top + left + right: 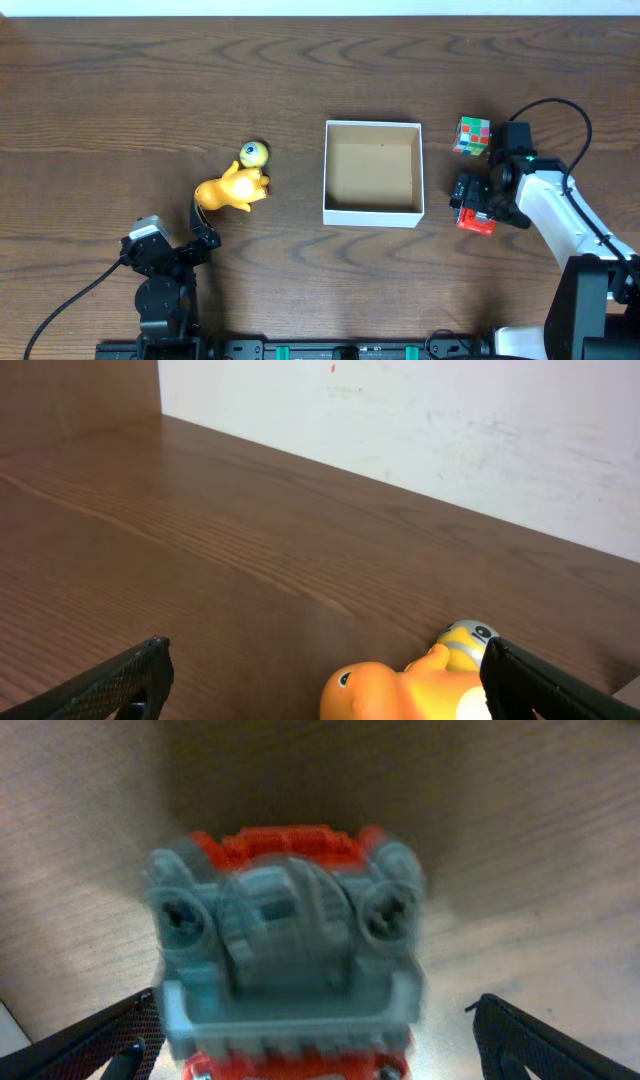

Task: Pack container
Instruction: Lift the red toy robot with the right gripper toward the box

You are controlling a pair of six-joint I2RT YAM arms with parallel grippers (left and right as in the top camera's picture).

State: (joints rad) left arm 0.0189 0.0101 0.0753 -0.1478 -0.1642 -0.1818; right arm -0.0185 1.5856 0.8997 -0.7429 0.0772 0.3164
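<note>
Our left gripper (325, 660) is hovering well up at the near left of the table (120, 100), and we are holding its fingers (110, 685) spread wide apart. An orange toy figure (232, 190) is lying just ahead of it, closer to the right-hand finger in the left wrist view.

Over on the right, we are reaching our right gripper (320, 1020) down over a red and grey block toy (290, 940). It is standing open, with one finger on either side of the toy. One finger is showing a clear gap from the toy, so we are not pinching it.

The container (372, 213) is sitting upright in the middle of the table, with its brown inside facing up. It is lying between the orange toy figure on its left and the block toy on its right, apart from both.

A small round yellow toy (254, 154) is resting just on the far side of the orange figure. Farthest back, a multicoloured cube (473, 135) is sitting near the container's far right corner, beside the right arm (560, 205).
</note>
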